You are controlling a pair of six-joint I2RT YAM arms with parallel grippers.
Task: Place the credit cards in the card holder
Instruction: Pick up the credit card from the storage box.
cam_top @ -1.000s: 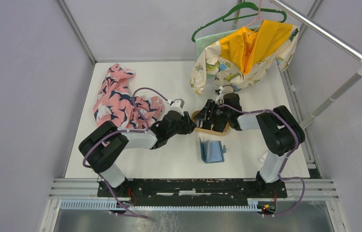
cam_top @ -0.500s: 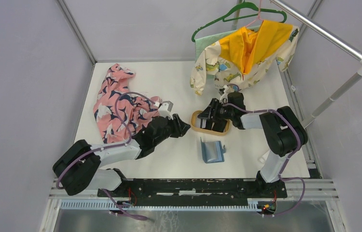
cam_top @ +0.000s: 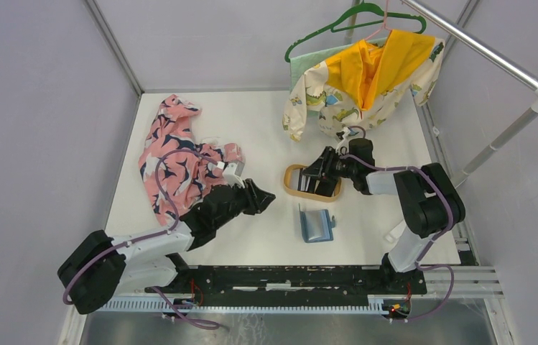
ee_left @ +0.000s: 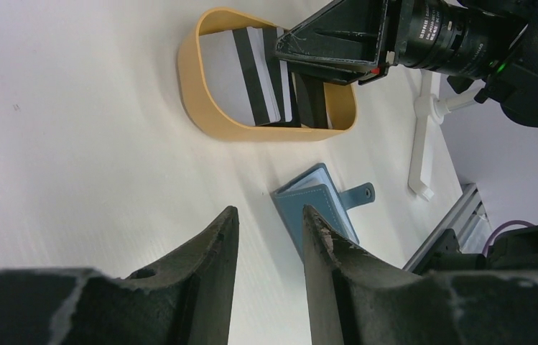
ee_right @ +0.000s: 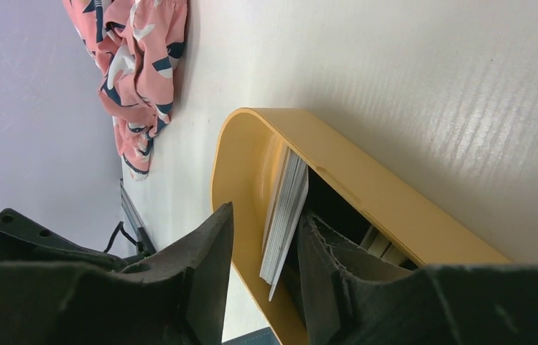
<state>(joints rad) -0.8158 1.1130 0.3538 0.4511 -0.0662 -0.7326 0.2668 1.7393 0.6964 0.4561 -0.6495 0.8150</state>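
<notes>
None of the credit cards [ee_left: 251, 79] has reached the card holder [cam_top: 315, 224] as far as the views show. They all sit as a leaning stack inside the tan oval tray [cam_top: 291, 188], around the middle of the worktop [cam_top: 266, 122] and a little toward its right edge. The teal card holder stands open just nearer than the tray, between it and the near edge, and no card shows in its pockets.

The right gripper [ee_right: 266, 214] reaches into the tray with its fingers [ee_right: 208, 273] set on either side of the stack's edge. A gap shows on one side, so they are parted and do not appear to clamp a card yet. The left gripper [ee_left: 269, 215] hovers low over bare worktop to the left of the card holder. Its fingers are apart with nothing between them, and they point toward the holder and the tray.

By this reading the task is at its start, with the first pick being set up. Lifting a card out, carrying it over and sliding it into a pocket all remain, and so do the other cards. The left arm looks placed to steady the holder, though that is a guess.
</notes>
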